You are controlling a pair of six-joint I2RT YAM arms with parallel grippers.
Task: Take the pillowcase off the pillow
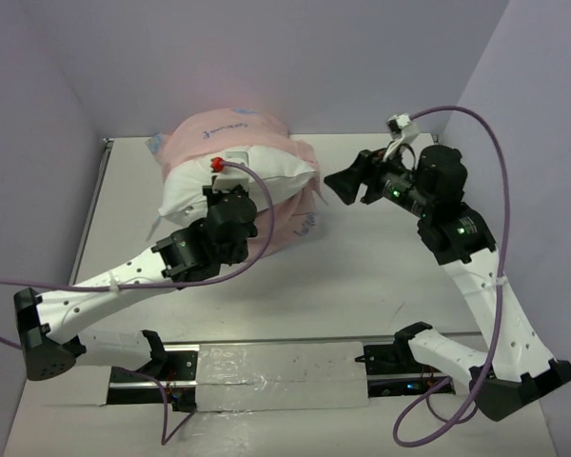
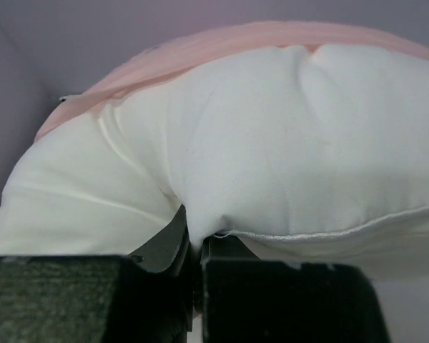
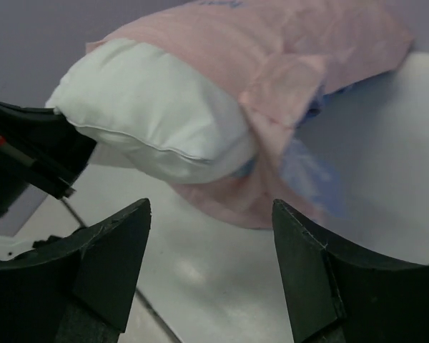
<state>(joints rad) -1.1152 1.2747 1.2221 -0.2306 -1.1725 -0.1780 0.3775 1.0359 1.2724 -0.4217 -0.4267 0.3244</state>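
In the upper middle of the top view, our left gripper (image 1: 226, 190) is clamped on the bared white edge of the pillow (image 1: 266, 171), we judge to anchor it. The pillowcase (image 1: 224, 129) covers the far part, pink side up. Further right, our right gripper (image 1: 347, 181) gapes empty, facing the loose hem, ready to pull.

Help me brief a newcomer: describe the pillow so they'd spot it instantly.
At the back of the table, just left of centre, lies a bundle of pink and white fabric. The pillow is the plump white cushion bulging out of it, where the left hand pinches its seamed edge. Unlike the thin pink pillowcase wrapped over its far part, it carries no print.
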